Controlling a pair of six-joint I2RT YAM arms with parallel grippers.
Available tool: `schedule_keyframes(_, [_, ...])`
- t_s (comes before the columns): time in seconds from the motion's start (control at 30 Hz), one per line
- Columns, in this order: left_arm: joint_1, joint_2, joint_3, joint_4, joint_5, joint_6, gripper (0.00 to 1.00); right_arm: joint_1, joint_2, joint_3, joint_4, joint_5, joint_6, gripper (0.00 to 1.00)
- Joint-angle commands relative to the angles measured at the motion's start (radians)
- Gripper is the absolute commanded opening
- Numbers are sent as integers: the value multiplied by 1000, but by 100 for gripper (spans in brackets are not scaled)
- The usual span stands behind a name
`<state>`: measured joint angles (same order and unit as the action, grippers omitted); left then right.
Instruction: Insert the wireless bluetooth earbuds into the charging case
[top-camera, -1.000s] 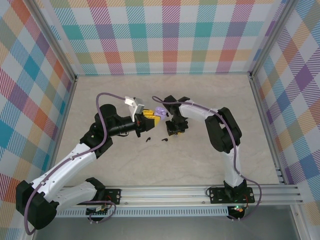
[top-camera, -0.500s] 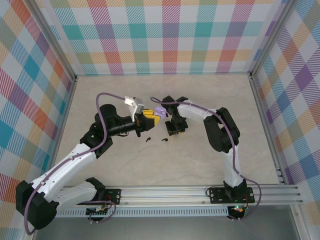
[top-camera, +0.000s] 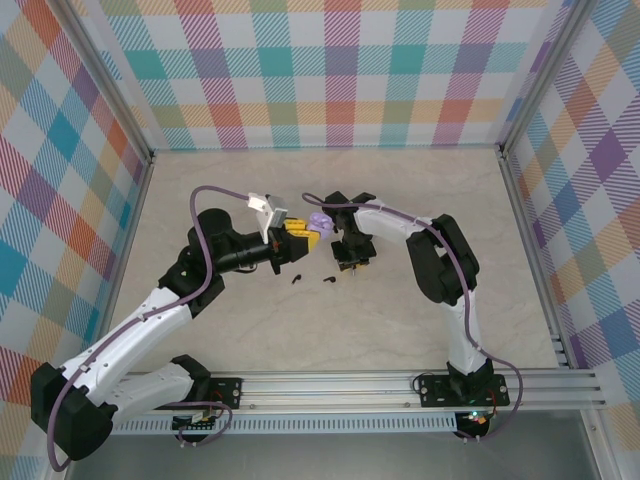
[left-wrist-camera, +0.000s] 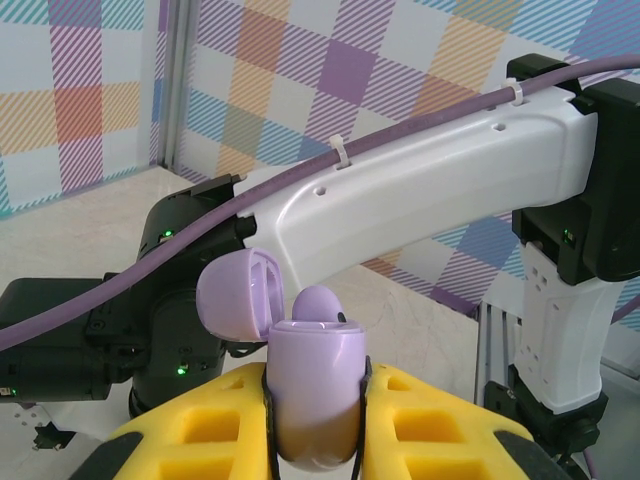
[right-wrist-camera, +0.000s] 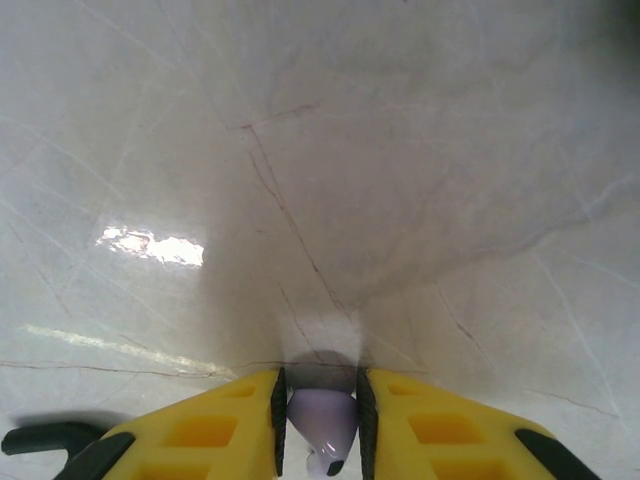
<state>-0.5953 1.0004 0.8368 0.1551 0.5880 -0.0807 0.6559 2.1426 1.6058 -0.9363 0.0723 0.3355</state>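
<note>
The lilac charging case stands upright between the yellow fingers of my left gripper, which is shut on it. Its lid is flipped open to the left, and one lilac earbud pokes out of the top. In the top view the case sits raised at mid-table. Just right of it my right gripper points down at the table. That gripper is shut on a second lilac earbud, close above the surface. Two black earbuds lie on the table in front of the grippers.
The right arm's white link and purple cable cross close behind the case in the left wrist view. Checkered walls enclose the marbled table at the back and sides, and an aluminium rail runs along the near edge.
My right gripper has drawn its jaws in on the lilac earbud. The left arm and the case have stayed still.
</note>
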Motion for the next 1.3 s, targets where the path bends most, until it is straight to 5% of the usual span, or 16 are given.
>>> schedule_keyframes(0.0, [-9, -25, -3, -1, -11, 17, 5, 7, 25, -10, -13, -19, 23, 27])
schedule_keyframes(0.53, [17, 19, -48, -27, -214, -65, 2, -131, -142, -191, 179, -244, 76, 25])
schedule_keyframes(1.27, [63, 265, -56, 25, -134, -136, 2, -282, -473, -413, 429, -553, 161, 24])
